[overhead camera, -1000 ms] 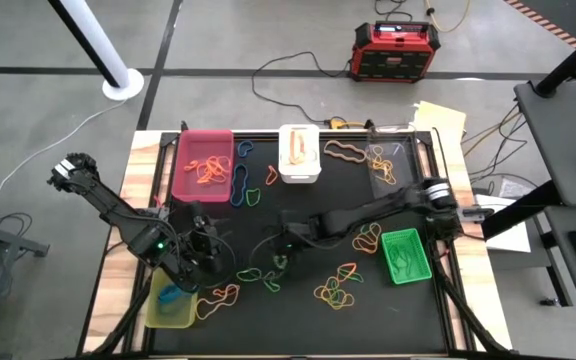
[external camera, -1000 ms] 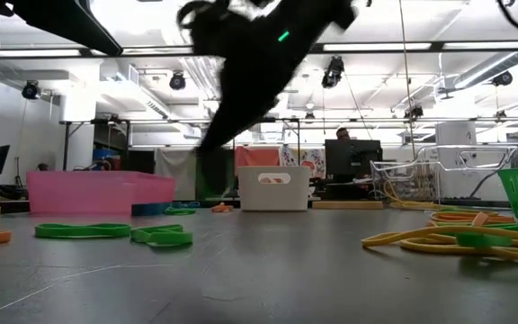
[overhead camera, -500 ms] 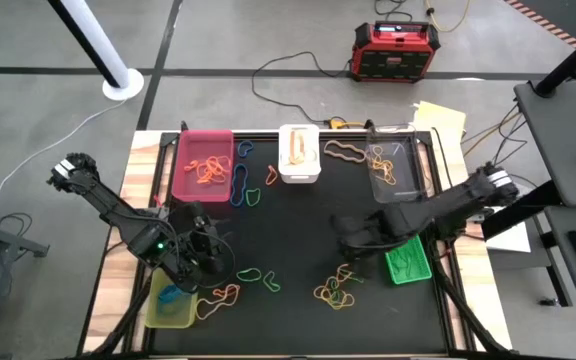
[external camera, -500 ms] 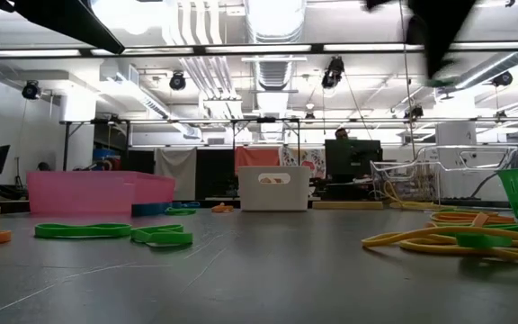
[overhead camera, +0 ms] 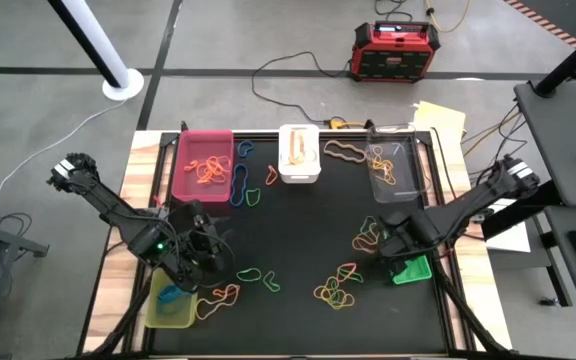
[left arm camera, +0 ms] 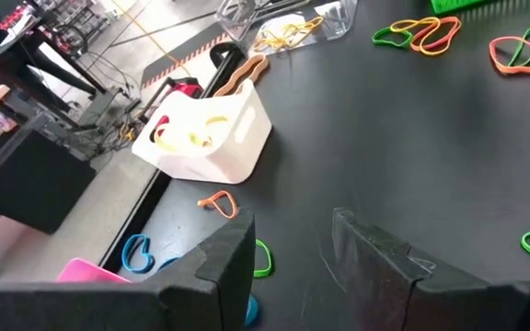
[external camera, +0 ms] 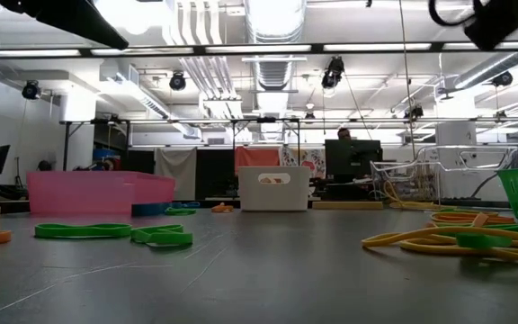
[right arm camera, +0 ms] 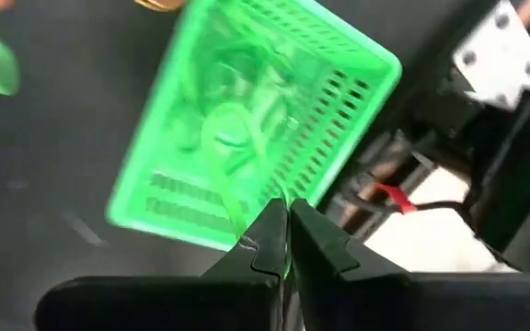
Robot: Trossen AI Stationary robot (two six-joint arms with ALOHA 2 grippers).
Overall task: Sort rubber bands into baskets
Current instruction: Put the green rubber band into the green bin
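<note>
My right gripper [right arm camera: 288, 230] is shut on a thin green rubber band [right arm camera: 233, 175] and is held above the bright green basket [right arm camera: 247, 119]. In the high view it [overhead camera: 400, 250] covers part of that basket [overhead camera: 415, 270]. My left gripper [left arm camera: 293, 253] is open and empty, low over the table's left near side [overhead camera: 208, 258], next to the yellow-green basket [overhead camera: 171, 300]. The pink basket [overhead camera: 203, 162], white basket [overhead camera: 299, 153] and clear basket [overhead camera: 388, 162] stand along the far edge. Loose rubber bands [overhead camera: 338, 287] lie on the black mat. My right gripper pinches the green band's upper end [right arm camera: 270, 210] between its two fingertips. The fingers come from above, slanting down. The band hangs slack below them, clear of the table, over the green basket's inside.
More loose bands lie near the mat's middle [overhead camera: 368, 235], at the near left [overhead camera: 253, 273] and by the pink basket [overhead camera: 243, 185]. A red-and-black power box [overhead camera: 396, 52] stands on the floor beyond the far edge. Papers [overhead camera: 438, 120] lie at the far right corner.
My right gripper has gone from the middle of the mat toward the table's right edge, carrying the green band up off the mat, and now stands over the green basket. In the low view the arm has left the middle of the picture.
</note>
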